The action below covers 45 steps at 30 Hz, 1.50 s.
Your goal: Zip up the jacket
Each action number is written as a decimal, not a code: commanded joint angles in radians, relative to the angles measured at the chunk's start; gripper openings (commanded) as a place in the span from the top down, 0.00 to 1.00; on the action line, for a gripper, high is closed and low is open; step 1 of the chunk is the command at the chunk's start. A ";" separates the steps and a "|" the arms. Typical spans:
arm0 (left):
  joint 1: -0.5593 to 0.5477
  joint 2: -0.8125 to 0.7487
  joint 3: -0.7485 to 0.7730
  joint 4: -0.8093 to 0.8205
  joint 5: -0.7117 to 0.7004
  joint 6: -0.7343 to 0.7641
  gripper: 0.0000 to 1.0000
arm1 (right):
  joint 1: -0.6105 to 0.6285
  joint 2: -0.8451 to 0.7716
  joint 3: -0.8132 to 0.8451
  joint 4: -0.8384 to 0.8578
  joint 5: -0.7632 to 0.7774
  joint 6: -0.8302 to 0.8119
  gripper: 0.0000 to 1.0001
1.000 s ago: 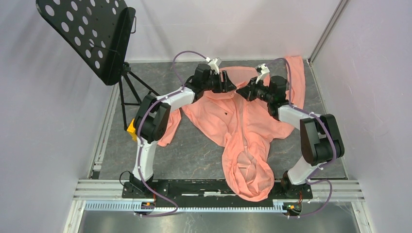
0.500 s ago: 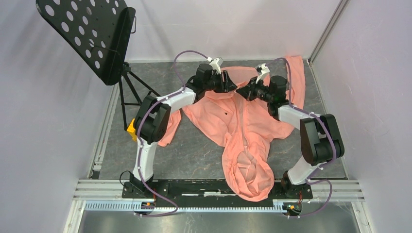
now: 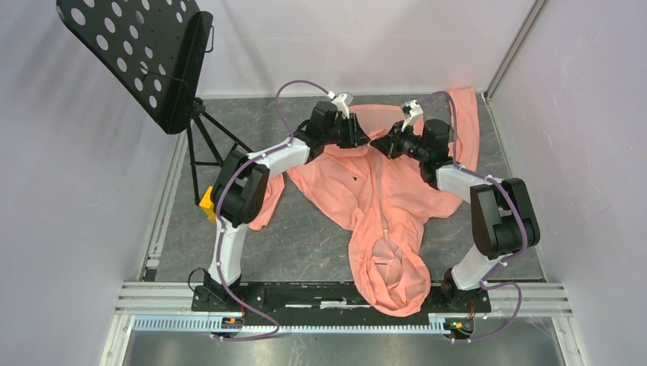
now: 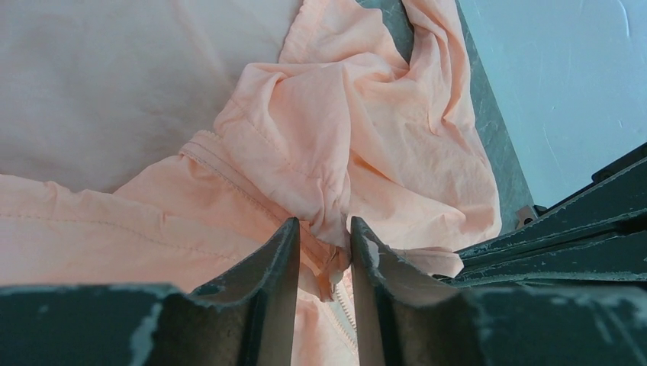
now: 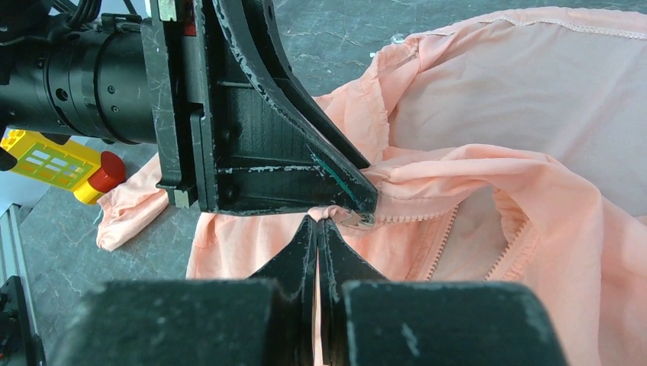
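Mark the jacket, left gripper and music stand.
jacket (image 3: 393,278), top external view, hood panel.
left gripper (image 4: 323,229), left wrist view, between its fingertips.
music stand (image 3: 130,53), top external view, perforated plate.

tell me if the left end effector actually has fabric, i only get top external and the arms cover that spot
Observer: Yes. In the left wrist view the left end effector has a bunched fold of the jacket between its fingers.
Operator: and the right one
Observer: The right end effector has its fingers pressed together, tips at the fabric edge right beside the left one's fingertip. I cannot tell if it grips anything.
Operator: zipper closed there
Observer: No. The right wrist view shows two rows of zipper teeth lying apart.
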 commanded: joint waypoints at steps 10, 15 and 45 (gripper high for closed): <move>0.019 -0.061 0.083 -0.096 0.088 0.152 0.98 | -0.001 0.010 0.001 0.033 0.007 -0.067 1.00; 0.039 -0.126 0.162 -0.314 0.107 0.363 0.98 | -0.003 0.026 -0.002 0.021 0.002 -0.216 1.00; 0.097 -0.044 0.616 -0.702 0.106 0.654 0.98 | 0.035 0.023 -0.106 0.472 -0.072 0.154 0.54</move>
